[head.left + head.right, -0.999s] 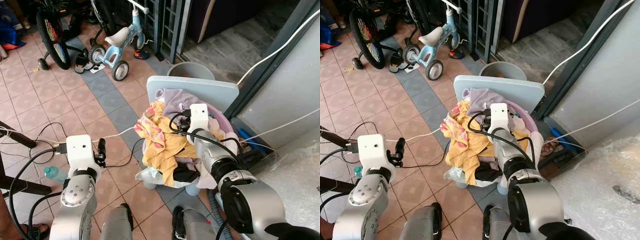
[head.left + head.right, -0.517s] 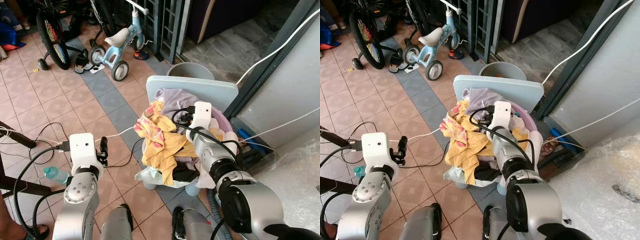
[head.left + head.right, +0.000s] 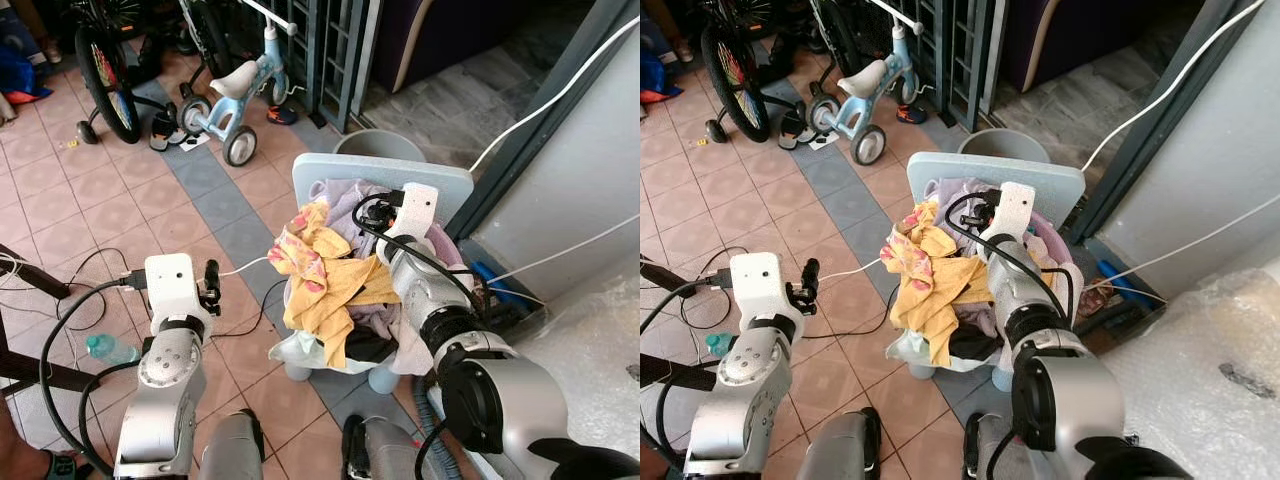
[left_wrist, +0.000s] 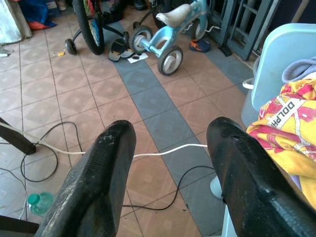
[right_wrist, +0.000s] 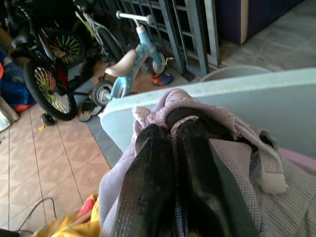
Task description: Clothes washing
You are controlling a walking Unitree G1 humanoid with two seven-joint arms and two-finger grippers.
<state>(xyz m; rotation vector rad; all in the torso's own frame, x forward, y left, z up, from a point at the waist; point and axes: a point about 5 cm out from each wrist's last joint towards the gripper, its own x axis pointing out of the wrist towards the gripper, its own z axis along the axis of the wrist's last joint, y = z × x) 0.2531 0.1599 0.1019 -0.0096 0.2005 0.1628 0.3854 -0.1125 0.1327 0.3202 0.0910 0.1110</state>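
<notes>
Right claw (image 5: 170,133) is buried at the far side of the laundry basket (image 3: 300,352), fingers pinched tight on the lilac garment (image 5: 217,148) at the top of the heap. The yellow cloth (image 3: 330,290) drapes over the basket's near-left rim. Left claw (image 4: 170,148) hangs wide apart over the tiled floor (image 3: 110,190), left of the basket. Looks like the picking-out step; next calls for a clean lift, freeing the garment from the pile.

A basket (image 3: 300,352) heaped with clothes (image 3: 335,290) sits at centre, the right pincer (image 3: 385,215) reaching into the pile. The left pincer (image 3: 211,288) hovers over tiles at 8 o'clock; a tricycle (image 3: 232,95) stands at 11.
</notes>
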